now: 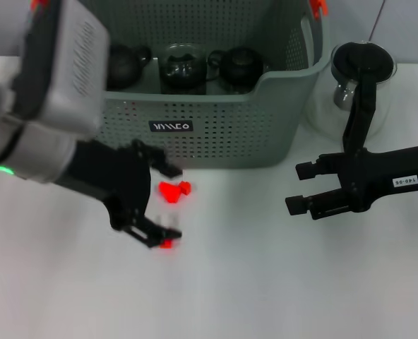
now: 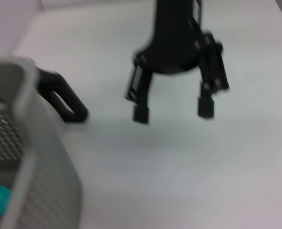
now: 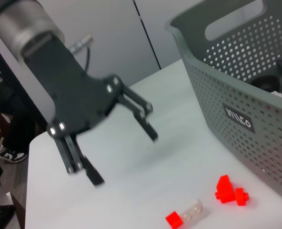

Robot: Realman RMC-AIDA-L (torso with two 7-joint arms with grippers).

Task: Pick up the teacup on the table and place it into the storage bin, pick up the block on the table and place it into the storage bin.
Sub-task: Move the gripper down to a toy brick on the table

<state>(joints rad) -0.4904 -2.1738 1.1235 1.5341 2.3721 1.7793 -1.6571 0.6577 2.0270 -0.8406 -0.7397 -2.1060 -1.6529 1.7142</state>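
Observation:
A red block [image 1: 174,190] [image 3: 231,193] lies on the white table just in front of the storage bin [image 1: 216,131] [image 3: 255,95]. A smaller red-and-clear piece [image 1: 168,242] [image 3: 185,214] lies nearer to me. My left gripper [image 1: 172,205] [image 3: 125,158] hovers open and empty above the table beside these pieces. No teacup shows on the table. Inside the bin sit two dark tea vessels [image 1: 124,63] and a glass one [image 1: 184,63]. My right gripper [image 1: 296,188] [image 2: 173,113] hangs open and empty over the table to the right.
A glass pitcher [image 1: 364,78] with a black handle [image 2: 65,100] stands right of the bin, behind my right arm. The bin's wall [image 2: 31,157] is close to my left wrist. White table stretches in front of both grippers.

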